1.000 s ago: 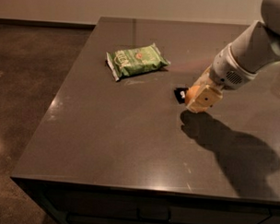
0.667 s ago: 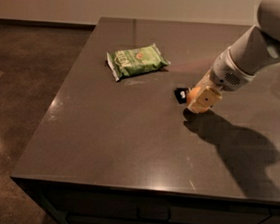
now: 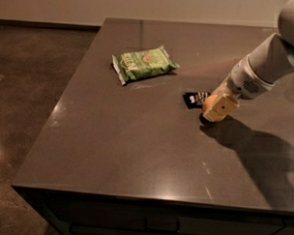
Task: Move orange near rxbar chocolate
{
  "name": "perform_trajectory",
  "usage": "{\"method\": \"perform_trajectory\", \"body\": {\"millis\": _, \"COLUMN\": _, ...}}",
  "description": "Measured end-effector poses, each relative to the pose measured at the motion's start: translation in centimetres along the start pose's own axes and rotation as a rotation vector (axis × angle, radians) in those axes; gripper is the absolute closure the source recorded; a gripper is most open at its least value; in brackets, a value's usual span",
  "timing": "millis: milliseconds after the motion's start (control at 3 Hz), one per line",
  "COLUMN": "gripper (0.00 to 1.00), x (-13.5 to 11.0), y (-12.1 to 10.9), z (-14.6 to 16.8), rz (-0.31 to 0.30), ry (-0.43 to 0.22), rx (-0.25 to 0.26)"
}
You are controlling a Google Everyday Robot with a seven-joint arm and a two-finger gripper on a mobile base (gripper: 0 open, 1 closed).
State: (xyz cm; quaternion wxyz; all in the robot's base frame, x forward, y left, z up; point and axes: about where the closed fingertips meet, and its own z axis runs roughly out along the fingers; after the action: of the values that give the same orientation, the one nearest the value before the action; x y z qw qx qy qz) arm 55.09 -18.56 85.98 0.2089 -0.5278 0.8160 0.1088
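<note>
**Orange being released low, just beside the bar**

Farthest left on the table (image 3: 112,152) lies a green bag (image 3: 144,64), flat and slightly askew, well apart from the action; it has no part in the task. To its right lies the bar (image 3: 193,99), a small black wrapper, flat on the top. Just beside its right edge is the orange (image 3: 207,105), close enough that the two look to be touching or nearly so. The gripper (image 3: 219,108) is opening around the orange, its tan finger covering most of the fruit. It sits very low; whether the orange rests on the surface I cannot tell. The arm (image 3: 265,65) reaches in from the upper right, angled down, which keeps it off the bar.

By my reading the orange is already where it should be, and only finishing the release remains.

The tabletop is dark grey, smooth and faintly glossy, with the arm's shadow (image 3: 252,147) cast toward the right. To the left is a brown polished floor (image 3: 27,86); a pale wall (image 3: 141,5) runs behind.
</note>
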Motion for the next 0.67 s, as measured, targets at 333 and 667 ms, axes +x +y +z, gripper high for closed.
{"method": "perform_trajectory", "body": {"millis": 333, "gripper": 0.56, "x": 0.40, "y": 0.18, "z": -0.02, "rz": -0.007, "ry": 0.003, "rx": -0.004}}
{"method": "perform_trajectory", "body": {"millis": 667, "gripper": 0.25, "x": 0.63, "y": 0.62, "z": 0.49, "rz": -0.017, "ry": 0.009, "rx": -0.015}}
